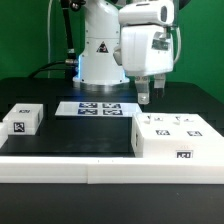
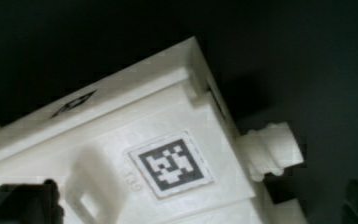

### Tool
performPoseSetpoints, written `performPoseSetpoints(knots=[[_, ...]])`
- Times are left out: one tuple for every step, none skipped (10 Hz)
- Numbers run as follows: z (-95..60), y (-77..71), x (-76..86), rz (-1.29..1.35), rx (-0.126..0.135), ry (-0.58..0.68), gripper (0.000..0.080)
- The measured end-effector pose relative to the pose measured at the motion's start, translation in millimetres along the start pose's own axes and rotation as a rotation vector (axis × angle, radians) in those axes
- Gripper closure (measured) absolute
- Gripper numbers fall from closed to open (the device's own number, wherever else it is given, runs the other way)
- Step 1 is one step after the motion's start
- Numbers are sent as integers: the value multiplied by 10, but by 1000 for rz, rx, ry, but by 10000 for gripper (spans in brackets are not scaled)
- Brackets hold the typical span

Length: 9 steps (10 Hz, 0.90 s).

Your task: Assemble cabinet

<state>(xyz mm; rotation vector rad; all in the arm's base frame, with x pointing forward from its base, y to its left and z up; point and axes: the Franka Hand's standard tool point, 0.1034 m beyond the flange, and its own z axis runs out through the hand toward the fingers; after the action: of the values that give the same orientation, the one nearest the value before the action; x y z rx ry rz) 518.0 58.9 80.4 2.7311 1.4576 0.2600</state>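
The cabinet's large white case (image 1: pixel 175 137) lies on the black table at the exterior view's right, with several marker tags on its top and one on its front. My gripper (image 1: pixel 145 96) hangs just above its far left corner, holding nothing. In the wrist view the case (image 2: pixel 105 130) fills the lower left of the frame, showing two tags (image 2: pixel 172 165) and a round peg (image 2: pixel 275 146) on its side. My gripper (image 2: pixel 190 205) is open, with dark fingertips (image 2: pixel 23 201) far apart over the case. A small white tagged block (image 1: pixel 22 120) lies at the exterior view's left.
The marker board (image 1: pixel 99 108) lies flat at the back middle, in front of the arm's base (image 1: pixel 101 62). A long white border rail (image 1: pixel 100 172) runs along the table's front edge.
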Motion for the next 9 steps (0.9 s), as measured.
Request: performPoseSetpoints(knots=[[14,-25,-24,149,-6,21,2],[30,-68,-26,269,-2,28,2],[33,-113,17,383,-1,39,2],[45,-173,50,462,4,44,2],[54,-182,38,559,15,42,2],[53,-179,39,615,20,45,2],[54,-186,45,668,24,46,2],[55,-190,49,703,26,46,2],[56,-193,50,795,32,47,2]])
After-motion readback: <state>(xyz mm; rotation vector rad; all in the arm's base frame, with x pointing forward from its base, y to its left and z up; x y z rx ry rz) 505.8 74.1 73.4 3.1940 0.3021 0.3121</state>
